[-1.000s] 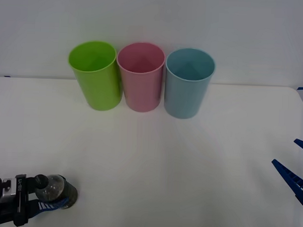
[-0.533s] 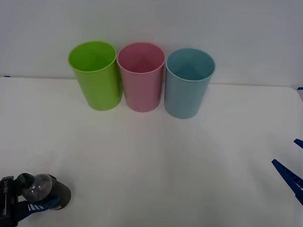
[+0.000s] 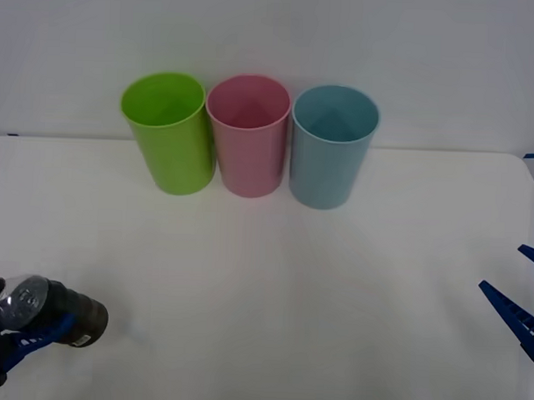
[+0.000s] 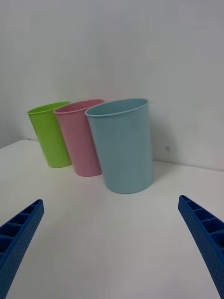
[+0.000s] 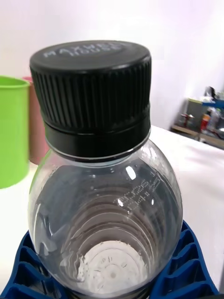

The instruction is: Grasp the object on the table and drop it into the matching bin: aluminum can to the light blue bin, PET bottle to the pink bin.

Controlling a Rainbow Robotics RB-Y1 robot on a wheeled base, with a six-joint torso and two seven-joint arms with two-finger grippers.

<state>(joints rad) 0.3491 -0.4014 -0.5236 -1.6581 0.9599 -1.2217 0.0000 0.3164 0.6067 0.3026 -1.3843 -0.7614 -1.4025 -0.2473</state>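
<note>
PET bottle (image 3: pixel 54 309) clamped in left claw (image 3: pixel 25 341), tilted, lifted above near-left corner of tabletop (image 3: pixel 273 279); black cap (image 5: pixel 91 88) close to wrist camera, blue fingers (image 5: pixel 186 266) hugging its sides. Pink bin (image 3: pixel 247 133) at far edge, between lime green bin (image 3: pixel 168 131) and light blue bin (image 3: pixel 332 145). Right claw (image 3: pixel 520 301) spread wide, nothing held, at right edge.

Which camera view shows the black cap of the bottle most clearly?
The left wrist view: the black cap is close, its ridges plain, atop the PET bottle held by the left gripper. In the front view the cap sits at the picture's edge, hard to make out.
</note>
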